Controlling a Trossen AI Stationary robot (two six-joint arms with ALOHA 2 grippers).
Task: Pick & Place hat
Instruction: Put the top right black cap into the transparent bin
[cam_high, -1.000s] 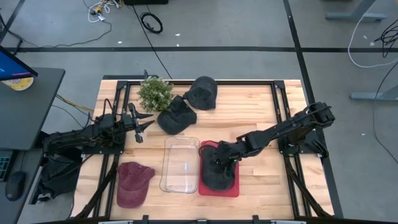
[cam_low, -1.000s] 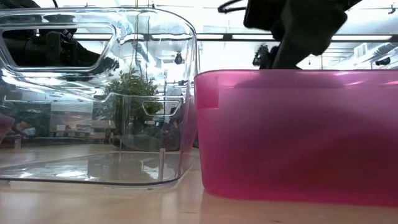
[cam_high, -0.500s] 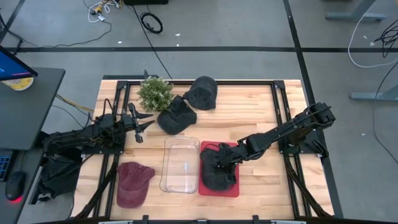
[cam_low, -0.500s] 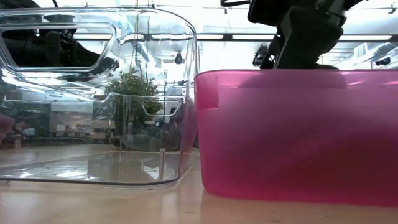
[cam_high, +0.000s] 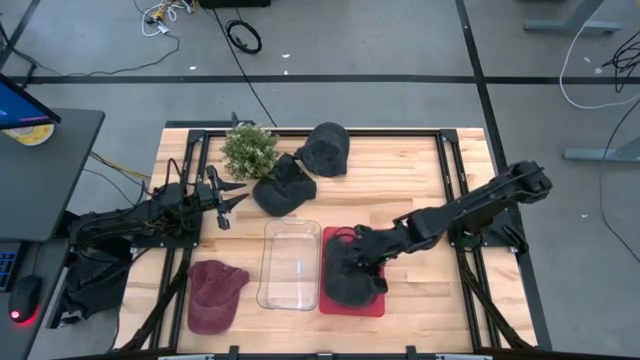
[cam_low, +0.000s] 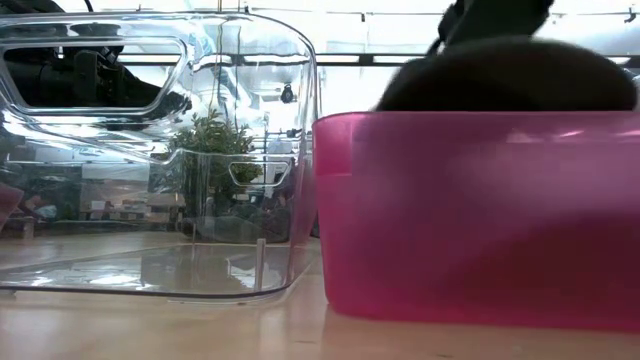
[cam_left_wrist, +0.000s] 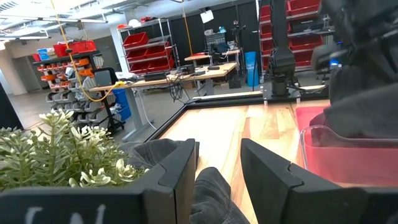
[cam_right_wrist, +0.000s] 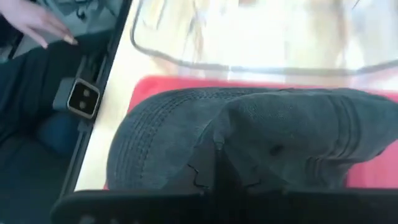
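I have the right gripper (cam_high: 362, 251) down over the red bin (cam_high: 377, 302) near the table's front edge, fingers pinched on the dark hat (cam_high: 350, 281) inside — lifting it out. Left gripper (cam_high: 222, 200) waits by the left edge, fingers apart.

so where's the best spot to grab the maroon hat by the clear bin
Probably the crown of the maroon hat, coming straight down from above: it lies flat on the table with the black rail close on its outer side, while the clear bin crowds the other. The left tool is nearest.
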